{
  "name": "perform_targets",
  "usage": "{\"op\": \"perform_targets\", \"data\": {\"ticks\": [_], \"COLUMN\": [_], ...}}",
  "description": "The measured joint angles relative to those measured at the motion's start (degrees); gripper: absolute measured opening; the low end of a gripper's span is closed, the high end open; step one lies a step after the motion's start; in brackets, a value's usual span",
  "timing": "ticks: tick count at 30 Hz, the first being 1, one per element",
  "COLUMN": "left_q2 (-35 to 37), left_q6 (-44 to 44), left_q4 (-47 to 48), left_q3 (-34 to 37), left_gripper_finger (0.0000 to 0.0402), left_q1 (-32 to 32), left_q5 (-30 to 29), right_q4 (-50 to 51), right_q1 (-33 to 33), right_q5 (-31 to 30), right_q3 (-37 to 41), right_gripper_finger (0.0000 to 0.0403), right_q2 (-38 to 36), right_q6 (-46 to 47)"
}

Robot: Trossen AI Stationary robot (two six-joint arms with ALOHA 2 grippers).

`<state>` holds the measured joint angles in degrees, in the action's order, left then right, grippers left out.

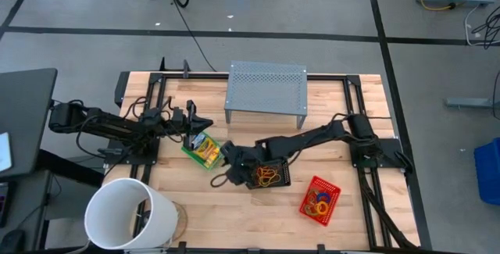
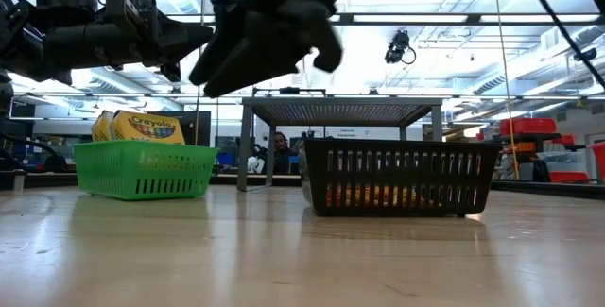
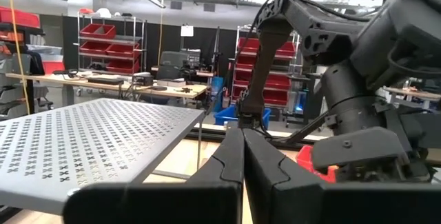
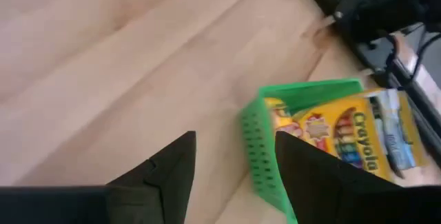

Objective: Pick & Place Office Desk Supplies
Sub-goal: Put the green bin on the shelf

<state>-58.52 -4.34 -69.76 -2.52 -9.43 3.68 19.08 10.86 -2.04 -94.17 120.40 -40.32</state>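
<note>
A green mesh tray point(image 1: 201, 152) point(image 2: 142, 170) rests on its base on the table left of centre, with yellow-green crayon boxes point(image 4: 344, 134) point(image 2: 137, 126) standing in it. To its right is a black mesh tray point(image 1: 269, 176) point(image 2: 397, 175) holding yellow-orange rubber bands. A red tray point(image 1: 320, 201) with coloured rings sits nearer the front right. My right gripper point(image 1: 223, 174) point(image 4: 234, 176) hangs open above the table between the green and black trays, slanting down, with nothing between its fingers. My left gripper point(image 1: 205, 123) point(image 3: 242, 162) is shut and empty, held level just beyond the green tray.
A grey perforated metal stand point(image 1: 266, 90) point(image 3: 89, 141) stands at the table's far middle. A big white bucket point(image 1: 129, 215) sits at the near left corner. Bare wood lies in front of the trays, toward the near edge.
</note>
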Motion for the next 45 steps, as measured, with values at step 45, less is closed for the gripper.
{"op": "perform_targets", "data": {"ticks": [45], "left_q2": [0.0], "left_q6": [0.13], "left_q4": [-1.69], "left_q3": [-0.02], "left_gripper_finger": [0.0001], "left_q1": [0.0], "left_q5": [-0.04], "right_q4": [-5.69], "right_q1": [-8.84], "right_q5": [4.2], "right_q3": [0.02], "right_gripper_finger": [0.0117], "right_q2": [7.89], "right_q6": [-15.14]}}
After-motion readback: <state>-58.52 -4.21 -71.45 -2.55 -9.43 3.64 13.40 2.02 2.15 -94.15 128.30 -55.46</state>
